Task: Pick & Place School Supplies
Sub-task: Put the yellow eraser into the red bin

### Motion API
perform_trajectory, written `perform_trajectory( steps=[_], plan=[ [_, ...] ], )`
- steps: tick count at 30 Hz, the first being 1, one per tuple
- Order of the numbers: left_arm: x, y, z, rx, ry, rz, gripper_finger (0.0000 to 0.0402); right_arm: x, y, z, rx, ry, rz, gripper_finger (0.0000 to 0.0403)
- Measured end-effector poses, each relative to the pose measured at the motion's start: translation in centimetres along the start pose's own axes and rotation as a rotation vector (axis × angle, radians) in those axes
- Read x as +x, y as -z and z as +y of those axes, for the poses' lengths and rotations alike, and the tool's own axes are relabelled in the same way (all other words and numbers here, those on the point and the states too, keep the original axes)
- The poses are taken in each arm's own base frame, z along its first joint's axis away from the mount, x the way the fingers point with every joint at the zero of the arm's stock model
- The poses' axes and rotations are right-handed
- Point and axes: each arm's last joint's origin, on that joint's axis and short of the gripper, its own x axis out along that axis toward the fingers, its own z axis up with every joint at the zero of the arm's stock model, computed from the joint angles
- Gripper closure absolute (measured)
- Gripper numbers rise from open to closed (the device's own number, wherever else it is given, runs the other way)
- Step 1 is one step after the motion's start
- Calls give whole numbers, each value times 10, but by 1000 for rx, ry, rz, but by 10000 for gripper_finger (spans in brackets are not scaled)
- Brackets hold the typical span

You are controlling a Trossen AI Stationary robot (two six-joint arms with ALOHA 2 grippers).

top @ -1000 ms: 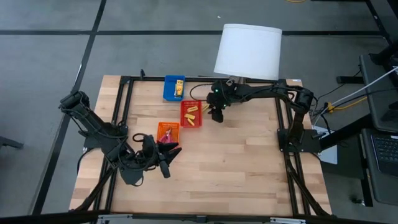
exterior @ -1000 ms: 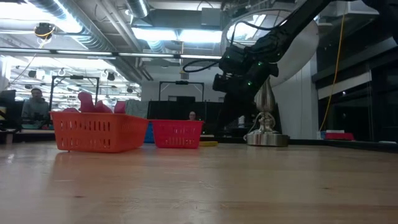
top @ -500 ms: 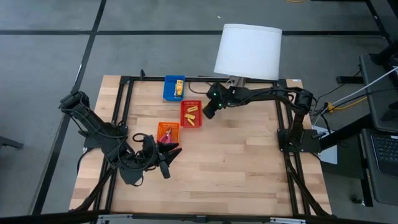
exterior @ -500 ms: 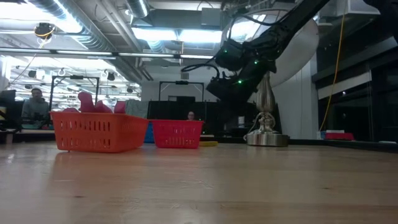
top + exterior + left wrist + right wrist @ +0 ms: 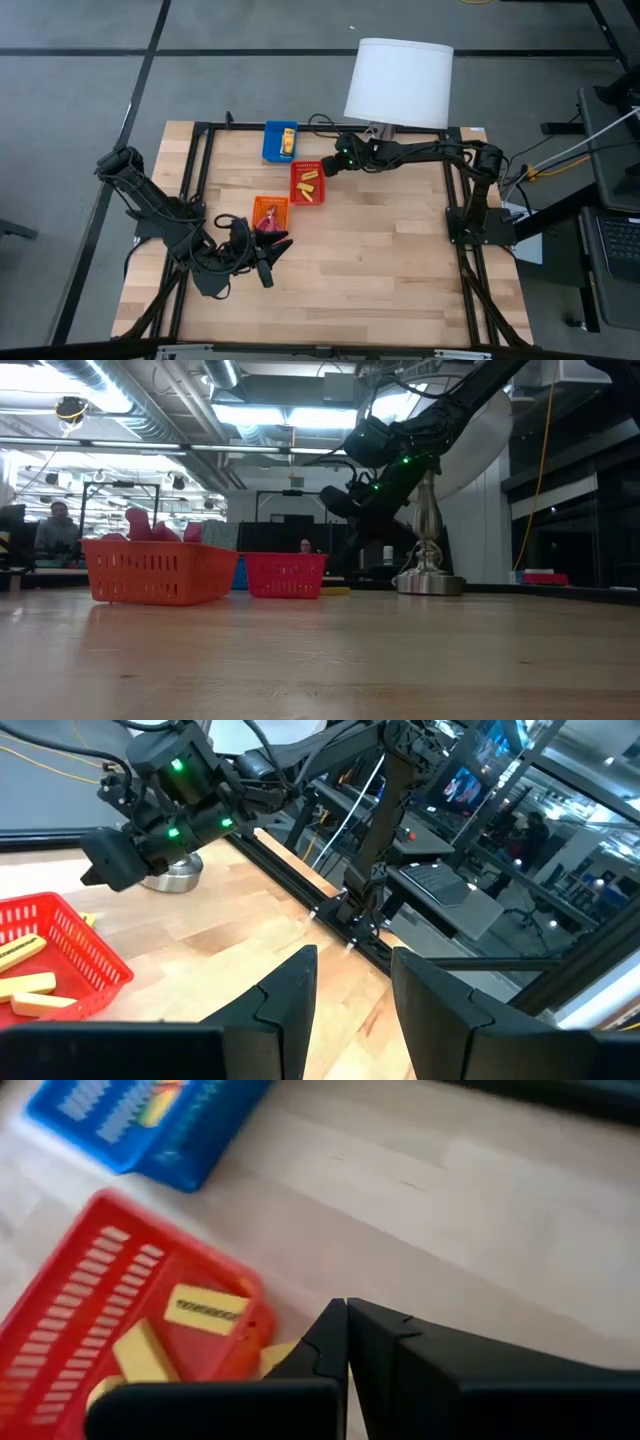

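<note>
Low view: wooden surface (image 5: 330, 660) filled the foreground. Orange basket tray (image 5: 160, 572) stood at left, pink-red handles (image 5: 150, 526) poking above its rim. Red basket tray (image 5: 285, 575) sat just beside it, farther back, with a blue tray (image 5: 238, 573) edge showing between them. A small yellow item (image 5: 335, 591) lay on the surface just right of the red tray. Lamp's metal base (image 5: 430, 582) stood right of that, white shade (image 5: 475, 435) above. Right arm's gripper (image 5: 340, 505) hung tilted just right of the red tray, green lights lit on its body; jaw state could not be told. A person (image 5: 58, 532) sat far left in the background.
</note>
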Motion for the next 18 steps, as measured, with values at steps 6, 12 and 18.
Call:
perform_trajectory(
  steps=[6,12,18],
  plan=[
    [0,0,0,-4,2,-2,274,6,-1,-5,175,0,19,401],
    [0,-2,-2,0,7,-8,274,19,10,-7,262,9,74,402],
    [0,-4,-4,4,19,-17,274,27,20,1,280,4,76,402]
  ],
)
